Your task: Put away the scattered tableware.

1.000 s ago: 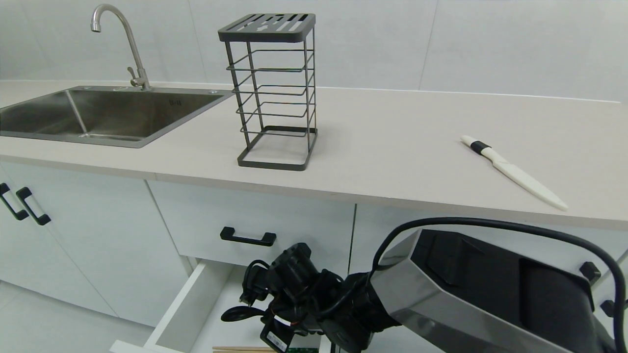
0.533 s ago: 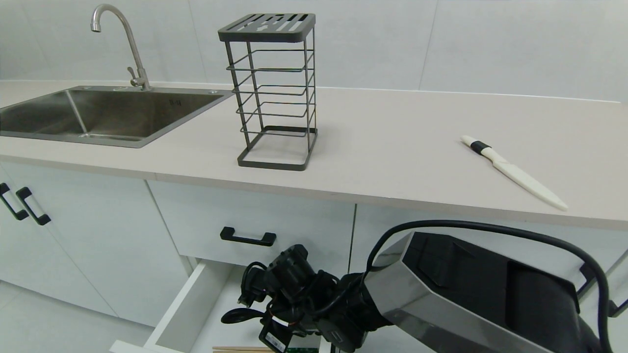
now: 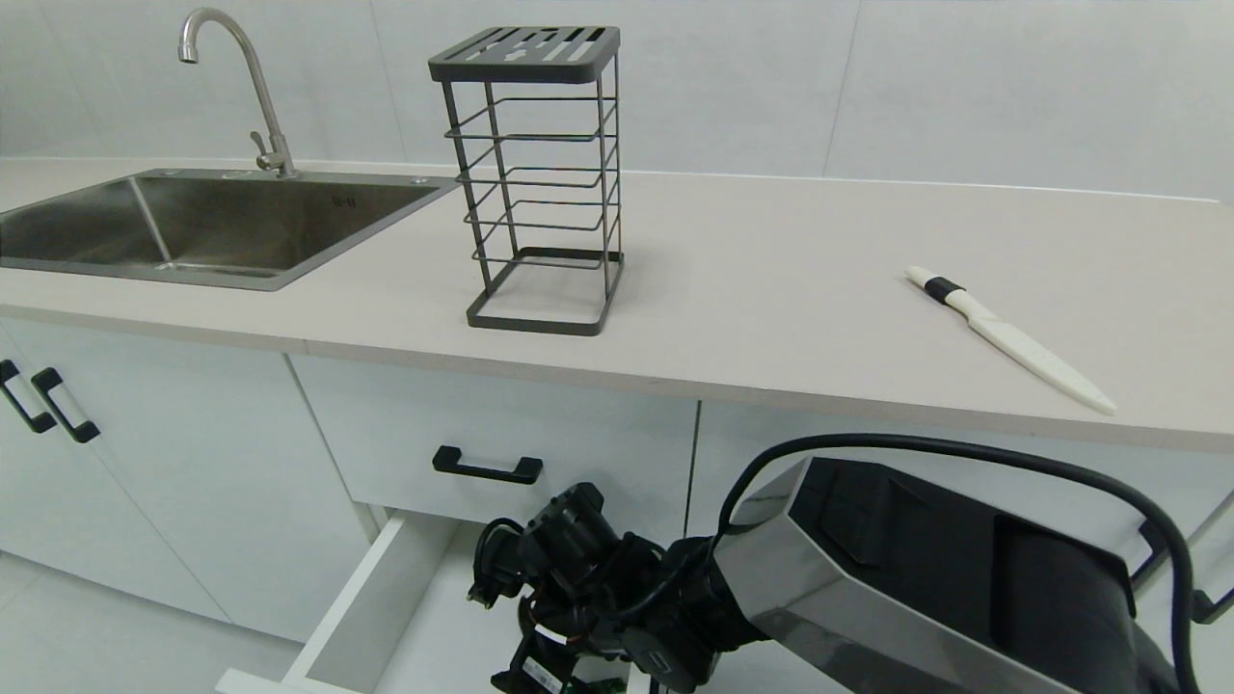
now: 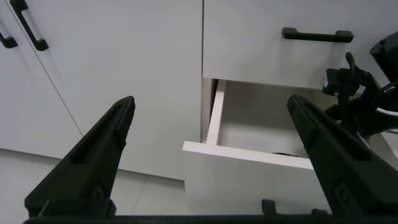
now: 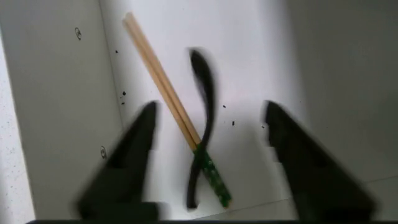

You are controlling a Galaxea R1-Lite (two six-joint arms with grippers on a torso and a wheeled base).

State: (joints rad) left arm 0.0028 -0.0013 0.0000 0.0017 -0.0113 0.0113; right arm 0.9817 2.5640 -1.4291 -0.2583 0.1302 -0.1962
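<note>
A black spoon shows blurred over the white floor of the open drawer, beside a pair of wooden chopsticks with green ends. My right gripper is inside the drawer just above them, open, with a finger on each side of the spoon and apart from it. My left gripper hangs open and empty in front of the cabinet, facing the drawer. On the countertop at the right lies a white knife with a black band on its handle.
A dark wire rack stands mid-counter, with a steel sink and tap to its left. A shut drawer with a black handle sits above the open one. Cabinet doors are to the left.
The black spoon that stuck out from my right gripper in the head view is no longer there. The right wrist has sunk a little lower into the drawer.
</note>
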